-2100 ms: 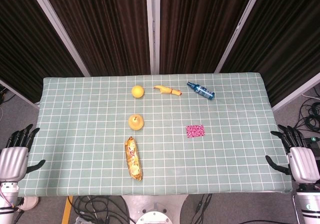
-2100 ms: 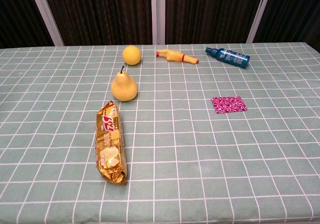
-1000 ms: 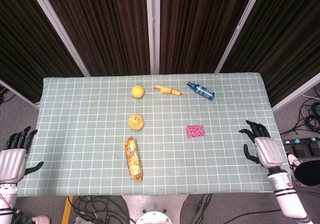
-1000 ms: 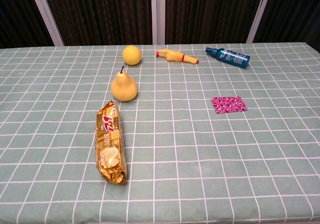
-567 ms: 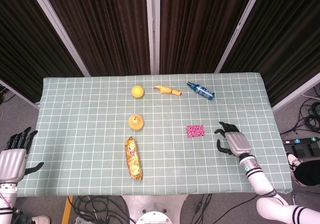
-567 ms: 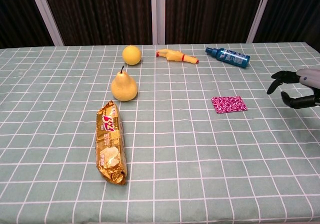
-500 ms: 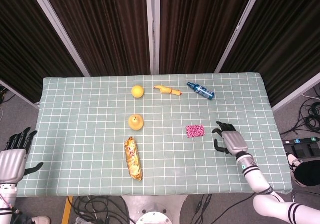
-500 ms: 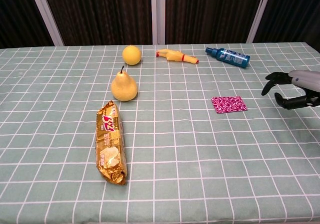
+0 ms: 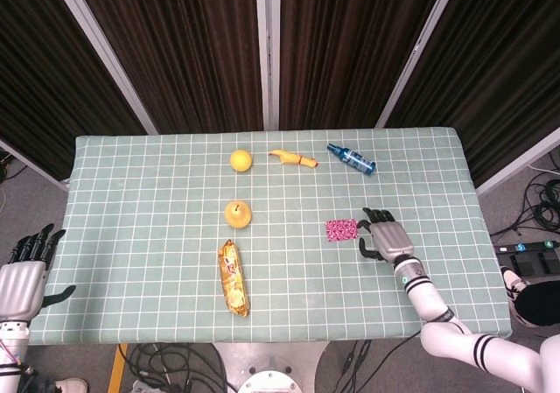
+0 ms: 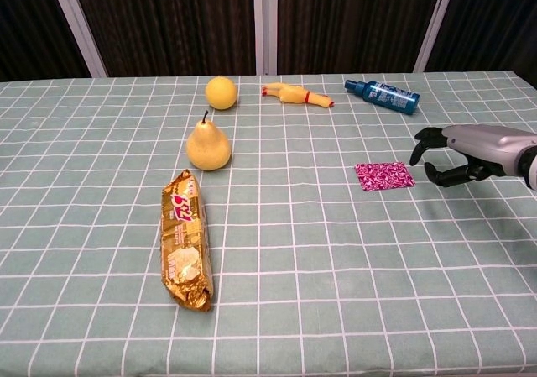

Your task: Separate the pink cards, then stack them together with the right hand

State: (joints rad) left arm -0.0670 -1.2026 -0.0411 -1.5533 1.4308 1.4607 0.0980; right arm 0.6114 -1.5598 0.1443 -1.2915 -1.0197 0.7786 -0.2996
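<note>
The pink cards (image 9: 341, 229) (image 10: 384, 176) lie flat as one small patterned stack on the green checked tablecloth, right of centre. My right hand (image 9: 383, 235) (image 10: 457, 154) hovers just to the right of the stack, fingers apart and curved, holding nothing, with a small gap between its fingertips and the cards. At the table's near left corner, off the cloth, my left hand (image 9: 24, 275) hangs with fingers spread and empty; the chest view does not show it.
A yellow pear (image 9: 237, 213) and a gold snack packet (image 9: 233, 277) lie left of the cards. Farther back are a yellow ball (image 9: 241, 159), a rubber chicken toy (image 9: 293, 157) and a blue spray bottle (image 9: 352, 158).
My right hand has travelled from the table's right edge leftward to just beside the pink cards. The left hand and all objects stay where they were.
</note>
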